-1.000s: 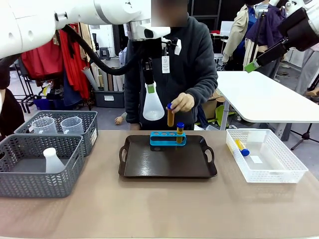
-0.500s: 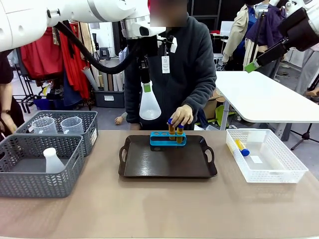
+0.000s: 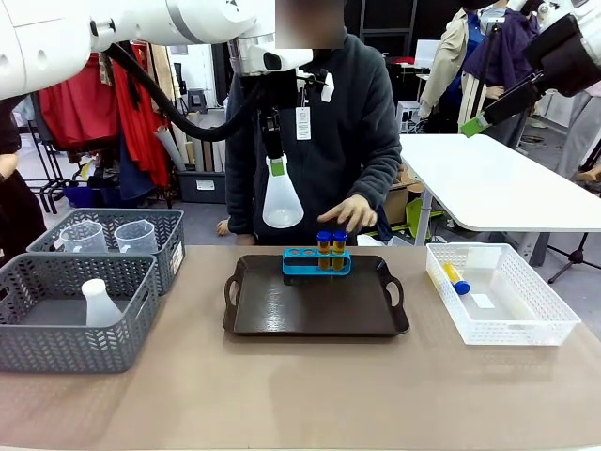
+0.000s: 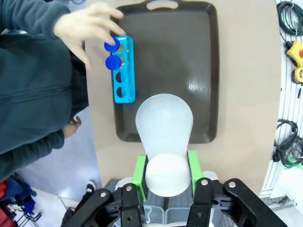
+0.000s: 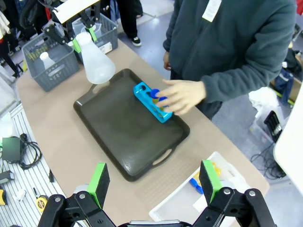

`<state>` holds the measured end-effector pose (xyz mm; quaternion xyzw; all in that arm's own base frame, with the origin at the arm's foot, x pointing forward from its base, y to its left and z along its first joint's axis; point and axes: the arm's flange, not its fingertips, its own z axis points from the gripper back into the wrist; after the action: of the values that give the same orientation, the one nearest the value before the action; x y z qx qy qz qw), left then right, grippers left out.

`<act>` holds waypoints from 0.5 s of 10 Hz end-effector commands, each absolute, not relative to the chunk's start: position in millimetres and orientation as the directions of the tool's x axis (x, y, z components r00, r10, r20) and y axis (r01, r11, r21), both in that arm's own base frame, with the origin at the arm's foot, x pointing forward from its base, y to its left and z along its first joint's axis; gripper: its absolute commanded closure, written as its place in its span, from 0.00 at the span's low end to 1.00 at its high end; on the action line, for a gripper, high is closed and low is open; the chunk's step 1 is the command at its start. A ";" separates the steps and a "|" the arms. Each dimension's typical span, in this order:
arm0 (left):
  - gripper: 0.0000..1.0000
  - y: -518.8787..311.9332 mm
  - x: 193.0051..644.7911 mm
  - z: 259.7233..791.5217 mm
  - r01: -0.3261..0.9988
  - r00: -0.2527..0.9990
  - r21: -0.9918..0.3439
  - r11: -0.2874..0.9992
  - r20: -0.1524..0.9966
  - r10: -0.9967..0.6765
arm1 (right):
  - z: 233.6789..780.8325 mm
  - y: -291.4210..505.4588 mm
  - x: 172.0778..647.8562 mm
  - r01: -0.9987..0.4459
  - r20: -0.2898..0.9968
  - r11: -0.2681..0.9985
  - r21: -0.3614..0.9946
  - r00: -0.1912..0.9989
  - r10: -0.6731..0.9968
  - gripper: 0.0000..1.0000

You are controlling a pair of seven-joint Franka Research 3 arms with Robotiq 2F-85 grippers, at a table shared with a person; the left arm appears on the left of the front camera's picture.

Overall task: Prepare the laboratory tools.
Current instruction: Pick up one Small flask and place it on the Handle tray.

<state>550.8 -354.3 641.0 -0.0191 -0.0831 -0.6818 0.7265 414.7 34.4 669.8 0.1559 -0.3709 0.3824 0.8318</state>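
Left gripper (image 3: 279,167) clamps the conical flask (image 3: 283,205) by its neck, long axis vertical, wide base down, above the tray (image 3: 310,305); right gripper (image 5: 155,181) spread empty

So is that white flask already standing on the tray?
No, the left gripper holds the conical flask by its neck in the air, above the dark tray.

A robotics lab: white worktable (image 3: 498,183), hung clothes (image 3: 70,113), cables (image 4: 280,137) on the floor.
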 end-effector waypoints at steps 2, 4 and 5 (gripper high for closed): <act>1.00 -371.4 568.3 628.7 0.998 -0.017 0.059 -0.009 0.127 -0.992 | 671.3 33.9 414.8 -0.758 0.748 0.652 -0.016 0.423 0.511 0.00; 1.00 -399.6 588.1 605.3 0.997 -0.076 0.030 -0.073 0.099 -0.992 | 671.3 33.9 414.8 -0.758 0.748 0.652 -0.016 0.423 0.511 0.00; 1.00 -412.8 597.6 592.3 0.993 -0.121 0.029 -0.118 0.102 -0.987 | 671.3 33.9 414.8 -0.758 0.748 0.652 -0.016 0.423 0.511 0.00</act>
<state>574.6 -396.1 577.0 -0.0320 -0.0506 -0.7266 0.6845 414.7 34.5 669.8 0.1559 -0.3707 0.3825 0.8318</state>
